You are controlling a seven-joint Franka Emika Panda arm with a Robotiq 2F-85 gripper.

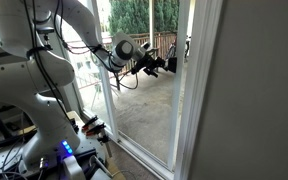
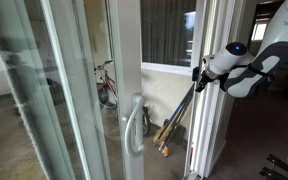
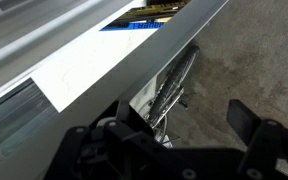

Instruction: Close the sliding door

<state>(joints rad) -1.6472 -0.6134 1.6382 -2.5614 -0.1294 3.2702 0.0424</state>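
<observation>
The sliding door is a tall glass panel with a slim white edge stile (image 2: 124,60) that carries a white handle (image 2: 134,125). In an exterior view its stile (image 1: 112,110) stands left of a wide gap. My gripper (image 1: 162,65) hangs in that gap near the wide white jamb (image 1: 196,90), well apart from the stile. In an exterior view it (image 2: 198,73) sits right at the jamb's edge. In the wrist view the fingers (image 3: 189,125) are spread with nothing between them, and a white frame bar (image 3: 114,55) runs diagonally above them.
A bicycle (image 2: 104,80) and several long-handled brooms (image 2: 174,120) stand outside in the gap. The bicycle's wheel (image 3: 174,85) shows in the wrist view. The robot base with cables (image 1: 64,150) stands on a table inside. A deck railing (image 1: 164,42) lies beyond.
</observation>
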